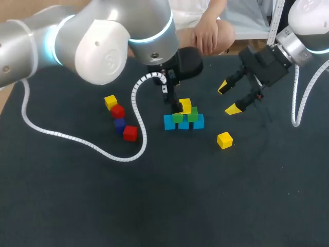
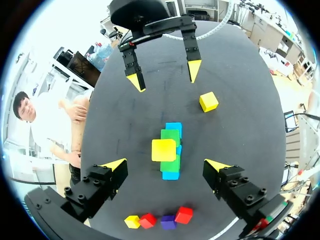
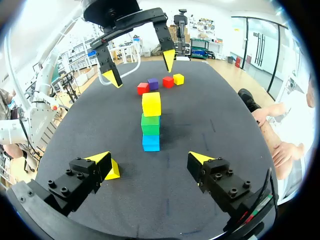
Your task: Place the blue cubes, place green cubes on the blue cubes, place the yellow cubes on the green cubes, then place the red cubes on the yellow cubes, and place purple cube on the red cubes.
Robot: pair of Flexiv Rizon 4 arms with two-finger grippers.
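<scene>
At the counter's (image 1: 154, 195) left side, four loose cubes lie in a slanting line: an outer yellow cube (image 1: 110, 102), a red cube (image 1: 117, 111), the purple cube (image 1: 120, 124) and a second red cube (image 1: 130, 133), each touching or just beside the next. Near the middle stands the stack (image 1: 184, 117): blue cubes (image 1: 169, 123) in a row, green cubes (image 1: 192, 113) on them, and a top yellow cube (image 1: 185, 106). The left gripper (image 2: 165, 167) hangs directly over it, fingers spread wide to either side and touching nothing. To the right a lone yellow cube (image 1: 224, 140) sits apart from the stack. Beyond it the right gripper (image 1: 229, 99) hovers above the counter, fingers also wide and empty.

The cubes look small, light and rigid, with smooth flat faces. I judge each is best pinched on two opposite side faces around mid-height. A squeeze off centre could twist it out. The stack probably topples at a light nudge, so a release from straight above seems wise.
</scene>
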